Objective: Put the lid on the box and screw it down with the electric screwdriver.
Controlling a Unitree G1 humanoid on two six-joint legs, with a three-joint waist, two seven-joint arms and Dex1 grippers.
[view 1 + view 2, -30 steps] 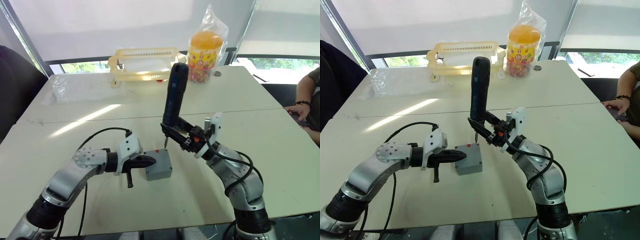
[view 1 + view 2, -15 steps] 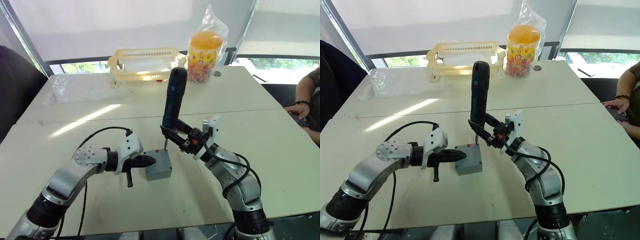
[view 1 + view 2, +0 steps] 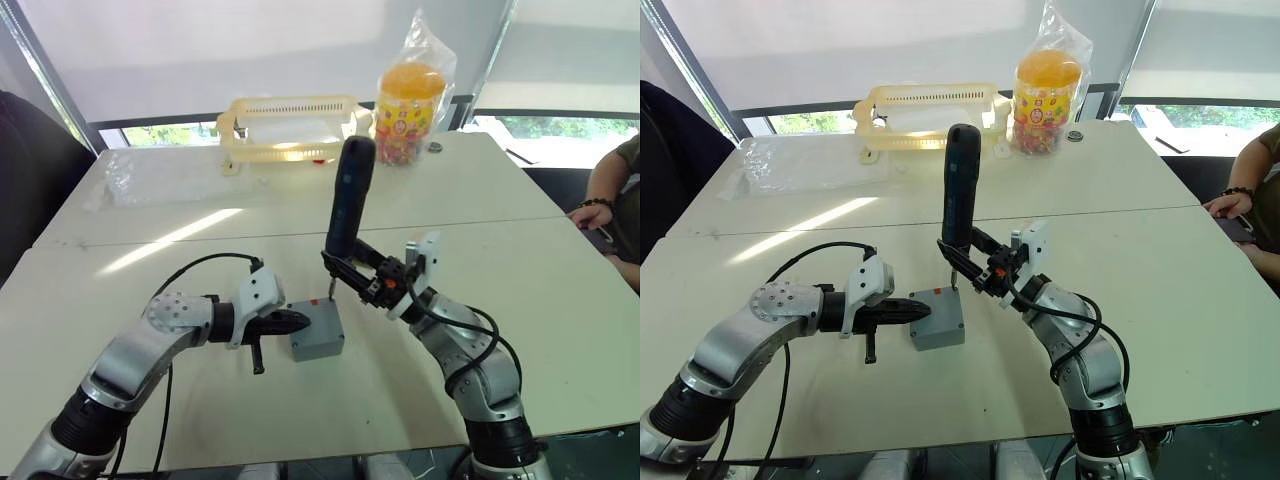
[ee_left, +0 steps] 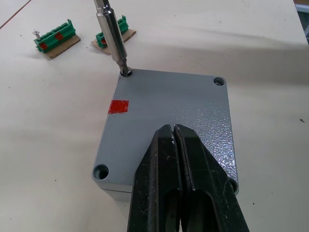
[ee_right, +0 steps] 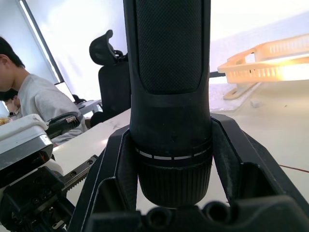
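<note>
The grey lid (image 4: 169, 111), with a red mark on top, sits on the grey box (image 3: 318, 346) near the table's front middle. My left gripper (image 3: 300, 322) is shut, and its tips (image 4: 174, 129) rest on the lid's near part. My right gripper (image 3: 342, 263) is shut on the black electric screwdriver (image 3: 346, 195), holding it nearly upright by its lower end. The metal bit (image 4: 112, 36) stands in the screw hole at one far corner of the lid. Other corner holes of the lid are visible.
Two green terminal blocks (image 4: 54, 41) lie on the table just beyond the box. At the back stand a yellow basket (image 3: 290, 125), a candy jar in a plastic bag (image 3: 410, 100) and a clear bag (image 3: 160, 175). A person's arm (image 3: 608, 205) rests at the right edge.
The right gripper has lowered the screwdriver slightly, so the bit now meets the lid's corner hole. The left gripper has stayed on the lid. The person's hand at the right shifted a little.
</note>
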